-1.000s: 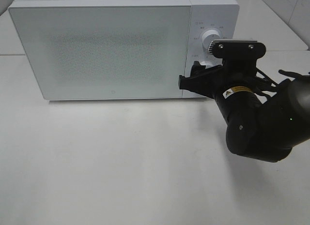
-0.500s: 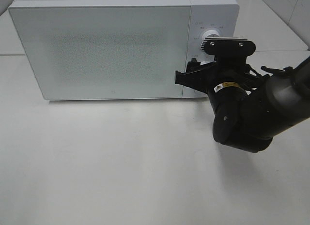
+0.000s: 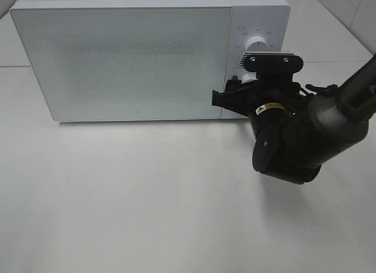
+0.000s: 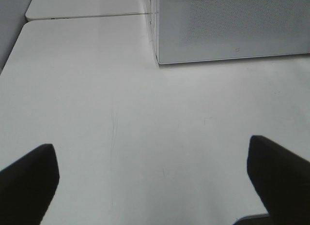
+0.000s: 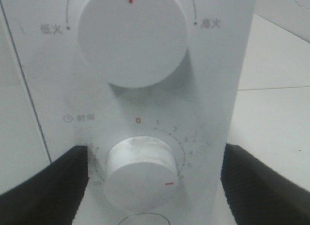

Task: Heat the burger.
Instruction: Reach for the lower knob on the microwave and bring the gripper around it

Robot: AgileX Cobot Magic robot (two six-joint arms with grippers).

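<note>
The burger is out of view; the white microwave (image 3: 117, 56) stands with its door closed. My right gripper (image 3: 233, 91) is up against the control panel at the microwave's right end. The right wrist view shows my right gripper (image 5: 145, 186) open, its dark fingers (image 5: 43, 186) standing either side of the lower timer knob (image 5: 140, 174) without touching it. The knob's red mark points off to one side of zero. My left gripper (image 4: 152, 186) hangs open over the bare table with nothing between its fingers.
Above the timer knob sits the larger power knob (image 5: 131, 36), seen also as the upper knob (image 3: 257, 44). The microwave's lower left corner (image 4: 160, 60) lies ahead of my left gripper. The white table (image 3: 129, 196) stretches in front of the microwave.
My right arm has swung left and closer to the control panel, bringing the gripper nearer the lower knob. The microwave door stays closed.
</note>
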